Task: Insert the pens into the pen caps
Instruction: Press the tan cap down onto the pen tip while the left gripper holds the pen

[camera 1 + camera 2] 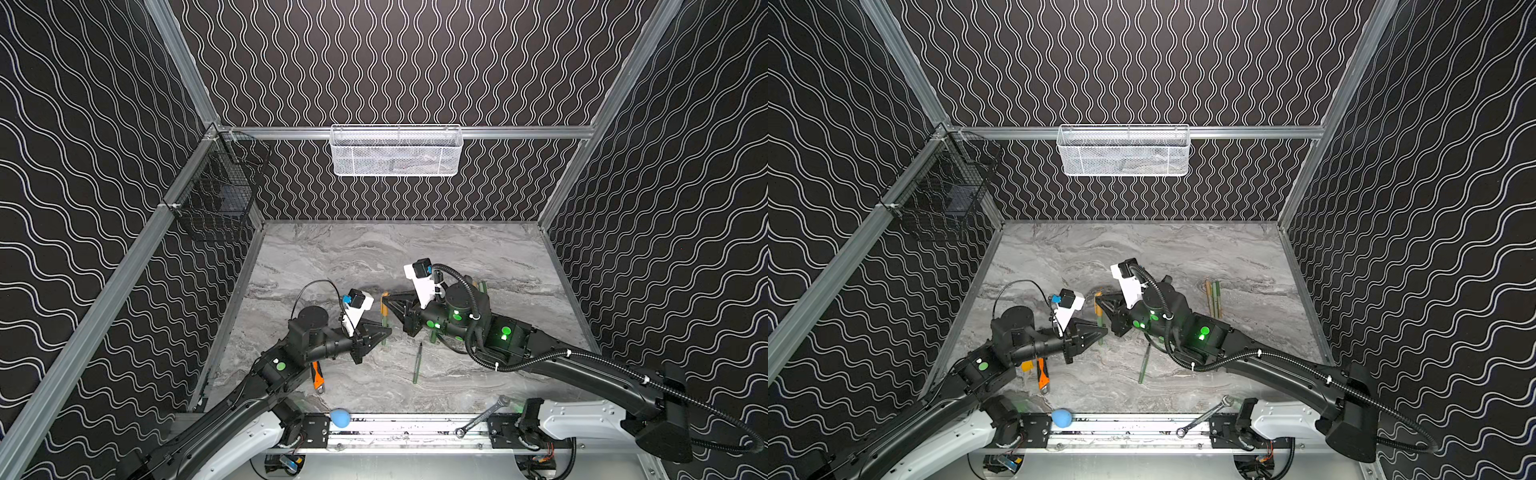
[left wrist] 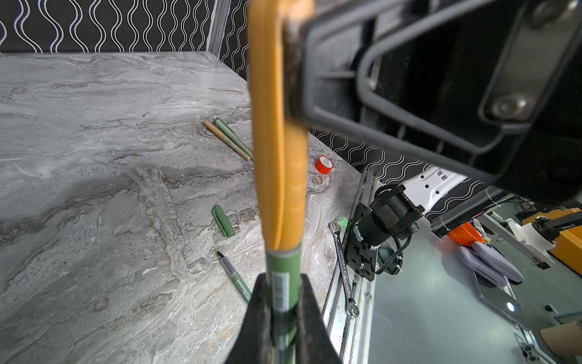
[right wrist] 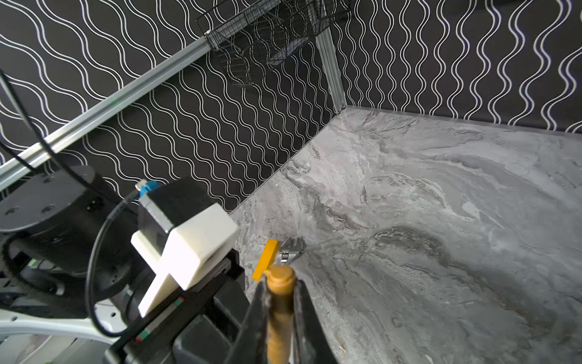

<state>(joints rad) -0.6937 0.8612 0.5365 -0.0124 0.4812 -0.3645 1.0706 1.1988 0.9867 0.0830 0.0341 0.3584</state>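
My left gripper (image 2: 282,304) is shut on a dark green pen (image 2: 282,277), which stands almost upright above the table in both top views (image 1: 385,328) (image 1: 1100,328). A tan-orange pen cap (image 2: 278,157) sits over that pen's upper end, and my right gripper (image 3: 280,294) is shut on this cap (image 3: 280,280) from the right. The two grippers (image 1: 386,331) (image 1: 388,297) nearly meet mid-table. An uncapped green pen (image 1: 417,363) (image 2: 234,274) and a loose green cap (image 2: 223,220) lie on the table. Capped pens (image 1: 1212,297) (image 2: 226,138) lie side by side at the right.
An orange-handled black tool (image 1: 318,374) and a small yellow block (image 1: 1027,365) lie under the left arm. A steel wrench (image 1: 482,415) and a blue ball (image 1: 340,417) rest on the front rail. A red tape roll (image 2: 324,164) sits near the right wall. Baskets (image 1: 397,151) (image 1: 220,187) hang on the walls.
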